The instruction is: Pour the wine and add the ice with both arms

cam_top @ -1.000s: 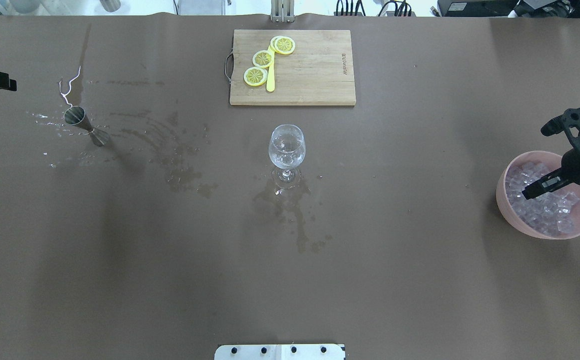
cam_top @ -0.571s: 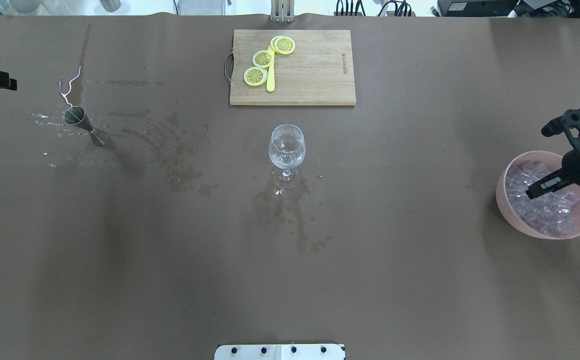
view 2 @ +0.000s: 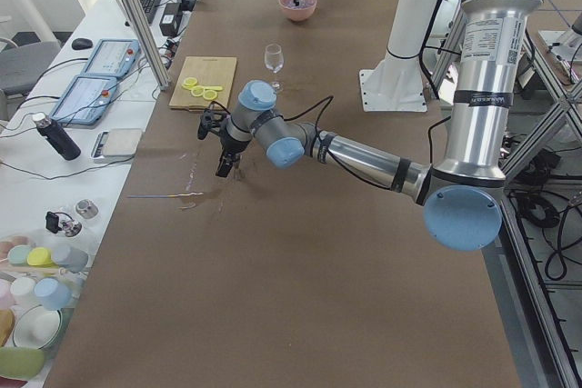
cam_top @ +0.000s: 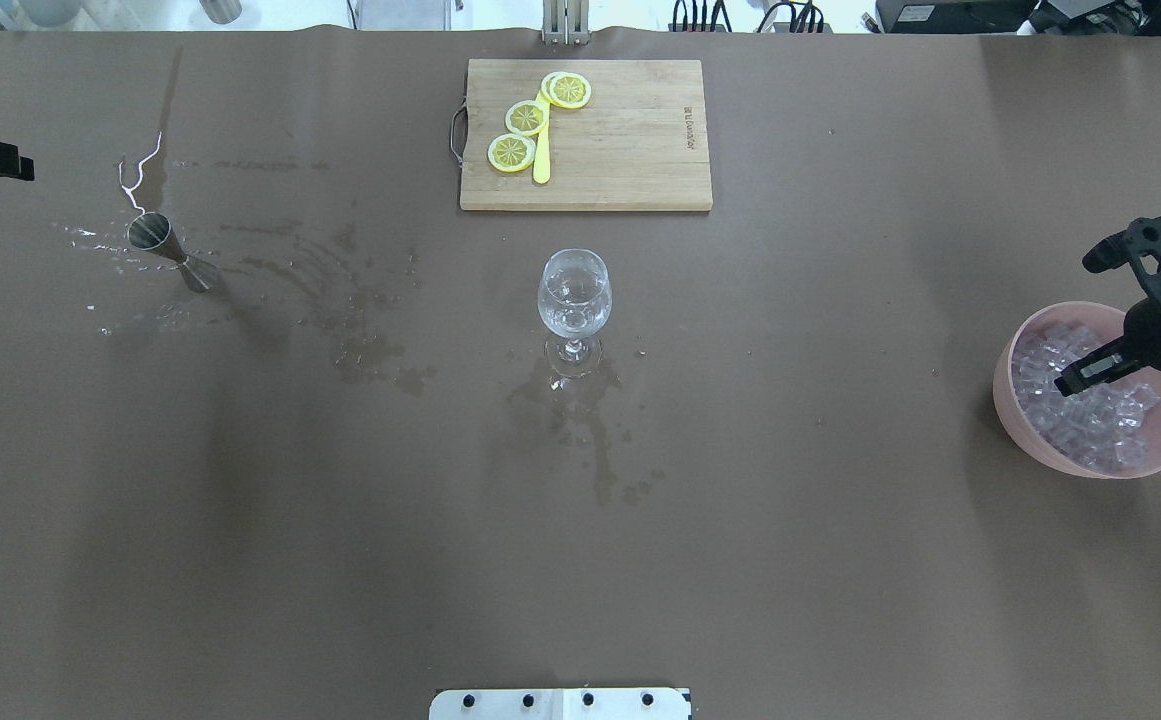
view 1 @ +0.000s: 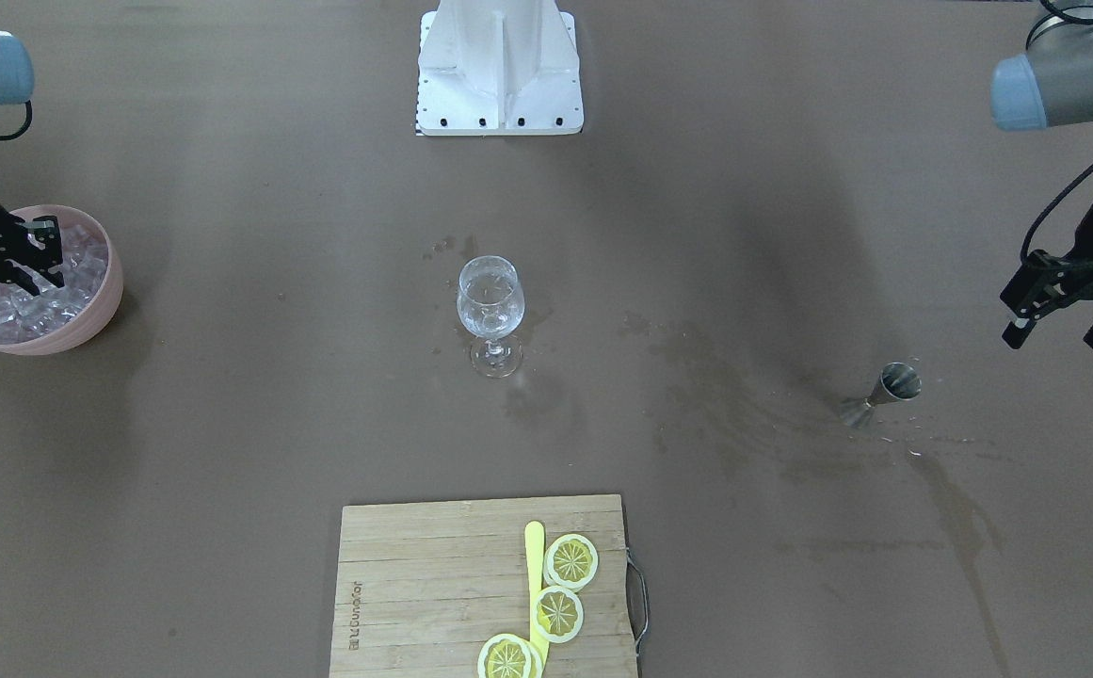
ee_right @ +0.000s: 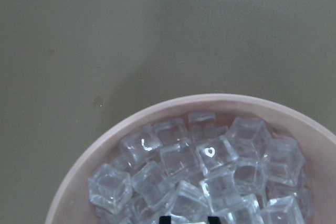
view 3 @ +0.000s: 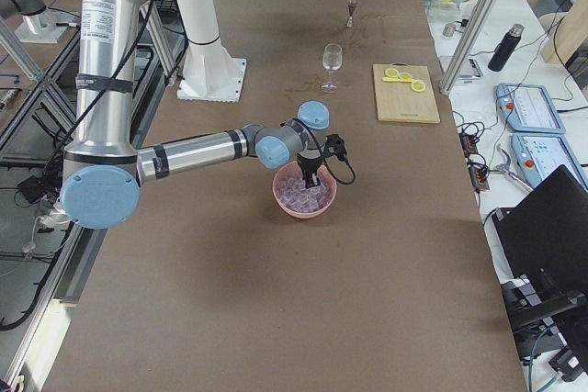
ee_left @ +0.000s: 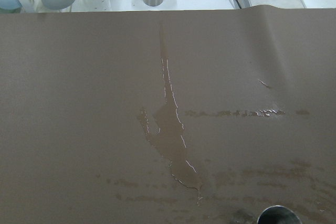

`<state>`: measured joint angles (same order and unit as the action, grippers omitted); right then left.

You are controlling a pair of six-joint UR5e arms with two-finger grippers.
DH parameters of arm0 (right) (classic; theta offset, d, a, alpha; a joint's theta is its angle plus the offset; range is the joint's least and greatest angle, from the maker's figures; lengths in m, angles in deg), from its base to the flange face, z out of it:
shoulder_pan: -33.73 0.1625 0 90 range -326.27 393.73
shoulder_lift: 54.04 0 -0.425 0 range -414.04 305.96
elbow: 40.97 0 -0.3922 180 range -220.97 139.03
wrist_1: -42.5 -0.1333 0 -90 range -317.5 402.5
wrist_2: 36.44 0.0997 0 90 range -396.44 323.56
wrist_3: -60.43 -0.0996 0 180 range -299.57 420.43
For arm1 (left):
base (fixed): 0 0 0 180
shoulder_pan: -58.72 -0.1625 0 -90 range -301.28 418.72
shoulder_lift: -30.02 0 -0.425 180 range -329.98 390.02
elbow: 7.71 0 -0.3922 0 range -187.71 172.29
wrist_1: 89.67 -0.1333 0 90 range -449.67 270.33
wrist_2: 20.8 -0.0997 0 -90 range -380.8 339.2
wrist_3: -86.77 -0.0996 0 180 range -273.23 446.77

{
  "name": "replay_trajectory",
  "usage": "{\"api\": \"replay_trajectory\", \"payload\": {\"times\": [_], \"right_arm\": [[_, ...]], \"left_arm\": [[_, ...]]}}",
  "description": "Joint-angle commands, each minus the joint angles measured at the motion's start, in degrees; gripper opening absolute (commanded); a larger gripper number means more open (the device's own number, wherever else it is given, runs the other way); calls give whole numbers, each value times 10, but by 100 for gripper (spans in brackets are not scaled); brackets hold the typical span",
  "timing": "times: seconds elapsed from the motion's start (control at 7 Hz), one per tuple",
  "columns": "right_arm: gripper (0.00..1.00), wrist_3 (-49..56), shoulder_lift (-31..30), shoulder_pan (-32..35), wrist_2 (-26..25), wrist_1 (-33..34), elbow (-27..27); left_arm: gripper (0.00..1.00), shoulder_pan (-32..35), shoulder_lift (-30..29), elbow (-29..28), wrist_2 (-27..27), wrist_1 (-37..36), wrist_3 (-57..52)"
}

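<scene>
Brown paper covers the table, darkened by wet patches left of centre. At its right end the ice lies heaped in a pink bowl. The clear cubes are jumbled at every angle, so none has a long axis to speak of and no two faces line up.

My right gripper hangs over that heap and points steeply down into the bowl. Its jaws have closed partway, most likely on a cube, and in the wrist view the tips sit just above the nearest cubes. My left gripper is at the far end, spread wide and empty, near the steel jigger but not touching it. The wine glass stands upright mid-table, well apart from both grippers. Beyond it are the cutting board and its lemon slices.

As I judge it, the cubes are slick and tilted. If I have closed on corners rather than flat faces, one may squirt out onto the table. Pressing too deep could shove the heap and rock the bowl. The glass is tall on a thin stem with damp paper around its foot, so a cube dropped from too high or a knock on the rim could tip it.
</scene>
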<state>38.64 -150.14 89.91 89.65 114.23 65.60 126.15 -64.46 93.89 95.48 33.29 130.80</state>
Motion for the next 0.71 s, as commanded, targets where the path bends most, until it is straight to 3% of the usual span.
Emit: {"api": "replay_trajectory", "payload": {"times": [0.0, 0.29, 0.57], "right_arm": [[0, 0, 0, 16, 18, 1, 5], [0, 0, 1, 49, 50, 8, 21], [0, -1, 83, 69, 58, 169, 74]], "left_arm": [[99, 1, 0, 0, 0, 0, 0], [99, 0, 1, -1, 0, 0, 0], [98, 1, -1, -7, 0, 1, 0]]}}
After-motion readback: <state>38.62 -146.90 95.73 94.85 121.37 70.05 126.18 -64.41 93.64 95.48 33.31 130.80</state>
